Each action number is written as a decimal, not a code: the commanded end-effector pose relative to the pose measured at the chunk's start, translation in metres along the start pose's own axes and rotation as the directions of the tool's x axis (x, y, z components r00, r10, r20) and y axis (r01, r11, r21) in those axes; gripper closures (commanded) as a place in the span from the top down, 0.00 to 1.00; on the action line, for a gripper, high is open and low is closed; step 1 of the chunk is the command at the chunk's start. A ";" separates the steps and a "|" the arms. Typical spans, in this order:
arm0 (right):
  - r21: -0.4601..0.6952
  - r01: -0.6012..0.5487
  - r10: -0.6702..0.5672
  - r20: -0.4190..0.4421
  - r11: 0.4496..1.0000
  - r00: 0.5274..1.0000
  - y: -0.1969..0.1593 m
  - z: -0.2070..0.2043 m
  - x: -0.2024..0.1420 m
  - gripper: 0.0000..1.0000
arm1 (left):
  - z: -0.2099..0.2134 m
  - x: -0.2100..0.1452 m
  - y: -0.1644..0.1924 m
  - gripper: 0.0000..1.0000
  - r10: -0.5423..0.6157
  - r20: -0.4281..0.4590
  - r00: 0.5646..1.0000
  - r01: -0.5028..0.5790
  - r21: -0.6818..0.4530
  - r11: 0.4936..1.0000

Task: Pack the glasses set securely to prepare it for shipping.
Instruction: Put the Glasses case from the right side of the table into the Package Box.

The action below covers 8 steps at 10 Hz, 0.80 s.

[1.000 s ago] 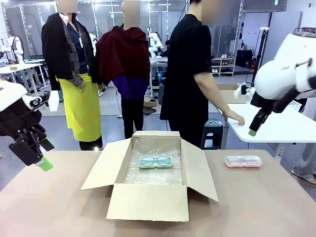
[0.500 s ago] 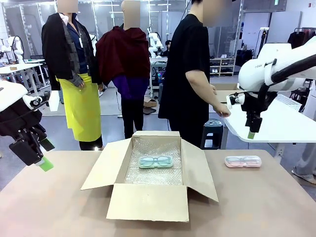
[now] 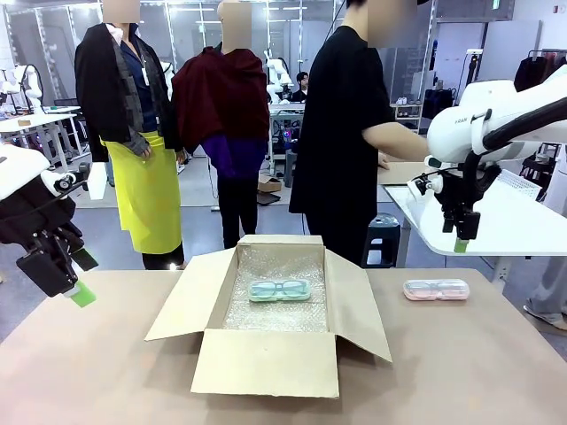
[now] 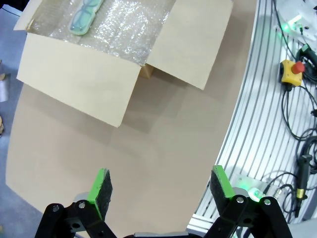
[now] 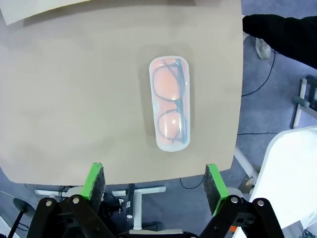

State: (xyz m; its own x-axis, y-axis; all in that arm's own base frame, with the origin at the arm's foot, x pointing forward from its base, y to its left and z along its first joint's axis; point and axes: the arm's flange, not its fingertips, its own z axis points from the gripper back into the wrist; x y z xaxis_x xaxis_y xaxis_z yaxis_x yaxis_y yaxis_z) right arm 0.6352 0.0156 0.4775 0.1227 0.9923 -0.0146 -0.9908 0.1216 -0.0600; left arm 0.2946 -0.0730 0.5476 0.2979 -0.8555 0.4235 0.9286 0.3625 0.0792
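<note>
Status: right gripper is hovering with jaws spread wide and empty, directly above the blue-grey-framed glasses in a pale pink case with a clear lid. That pair is lying flat on the tan table, close to the far edge and toward the right corner, well apart from the open brown cardboard box sitting mid-table. I'm lining up so the case's long axis is running between my pads. A pinch across the narrow width looks like the safest grab on slick plastic.

The glasses in the mint-green case are already lying inside the box on a clear bubble-wrap sheet, which I'm reading as cushioning for shipping. Left gripper is also spread and holding nothing, hanging at the table's left edge, probably parked there so the box flaps and the right arm's path are free.

Next I'm expecting a straight descent onto the pink case. The main risk is the case sliding under the pads.
</note>
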 end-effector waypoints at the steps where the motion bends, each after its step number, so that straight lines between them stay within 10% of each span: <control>1: -0.009 0.035 -0.035 0.007 0.999 0.999 0.004 0.002 0.002 1.00 | 0.000 0.000 0.000 1.00 -0.004 0.020 1.000 0.004 0.005 1.000; 8: -0.036 -0.085 0.086 0.024 0.996 0.996 -0.006 -0.079 0.001 1.00 | 0.000 0.000 0.000 1.00 -0.004 0.020 1.000 0.004 0.005 1.000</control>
State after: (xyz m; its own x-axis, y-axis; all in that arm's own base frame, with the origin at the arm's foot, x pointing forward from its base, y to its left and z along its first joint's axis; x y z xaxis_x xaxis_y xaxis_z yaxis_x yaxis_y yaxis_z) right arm 0.6530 0.0176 0.4007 0.0678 0.9977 -0.0033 -0.9945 0.0673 -0.0798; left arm 0.2946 -0.0730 0.5476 0.2979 -0.8556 0.4234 0.9286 0.3625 0.0791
